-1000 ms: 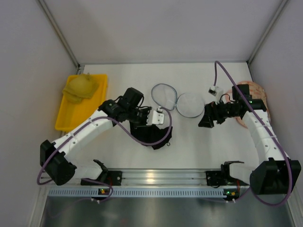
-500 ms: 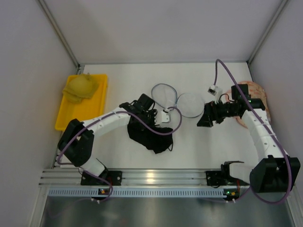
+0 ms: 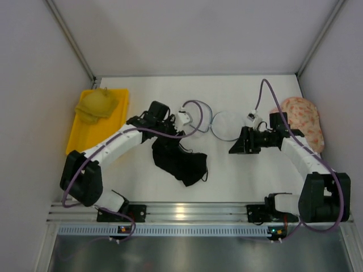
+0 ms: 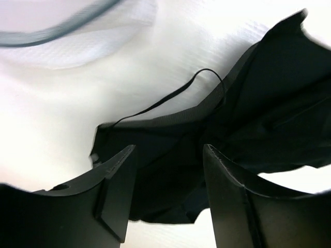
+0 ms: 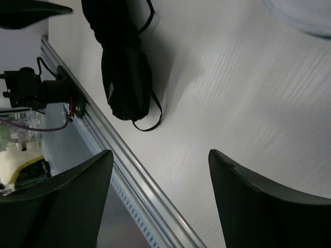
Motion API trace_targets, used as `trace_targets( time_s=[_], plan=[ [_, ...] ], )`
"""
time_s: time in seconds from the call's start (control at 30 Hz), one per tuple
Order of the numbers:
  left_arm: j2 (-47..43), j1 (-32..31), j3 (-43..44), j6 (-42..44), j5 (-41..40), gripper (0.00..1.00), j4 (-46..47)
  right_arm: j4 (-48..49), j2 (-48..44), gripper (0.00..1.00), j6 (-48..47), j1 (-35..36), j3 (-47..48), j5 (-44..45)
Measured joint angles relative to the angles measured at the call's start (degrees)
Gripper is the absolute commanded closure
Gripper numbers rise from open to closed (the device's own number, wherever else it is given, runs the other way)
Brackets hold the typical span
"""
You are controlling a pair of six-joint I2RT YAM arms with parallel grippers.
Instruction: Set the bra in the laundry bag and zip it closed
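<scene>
Black soft-fabric bra with thin straps (image 3: 181, 163) lies crumpled on the white tabletop (image 3: 255, 181) beside the see-through white mesh laundry bag (image 3: 227, 126), under my left hand (image 4: 169, 148), which is spread and pinching nothing; my right hand (image 5: 160, 153) hovers spread, empty. I'd gather cups and straps in one pinch before lifting. I count three bras (this, a mustard-yellow bra (image 3: 96, 103) in the single yellow plastic tray (image 3: 76, 144), a pink floral bra (image 3: 303, 122)) and two bag halves.

You have a bra (image 4: 243, 129) of matt black soft cloth, a laundry bag (image 3: 227, 126) of sheer white mesh, a tray (image 3: 78, 139) of smooth yellow plastic, and a shiny metal rail (image 3: 187, 212).
</scene>
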Motion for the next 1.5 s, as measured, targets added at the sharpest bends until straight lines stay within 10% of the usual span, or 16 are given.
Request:
trace_targets(
  time_s=[0.37,1.13,1.33,1.5],
  plan=[
    [-7.96,23.65,-0.37,-16.04,14.12,0.41,-4.52,22.49,-7.37,0.33,23.04,3.78,-20.02,2.36],
    [13.07,33.07,-4.22,-29.79,23.21,0.52,-2.1,43.08,10.99,0.43,32.13,23.12,-20.02,6.73],
    [14.56,33.07,-4.66,-31.8,24.55,0.73,-0.22,45.75,14.71,0.49,33.14,25.73,-17.94,6.69],
    [14.53,33.07,-4.66,-32.74,26.45,1.0,0.92,49.2,17.18,0.77,35.1,28.06,-16.09,6.01]
  ],
)
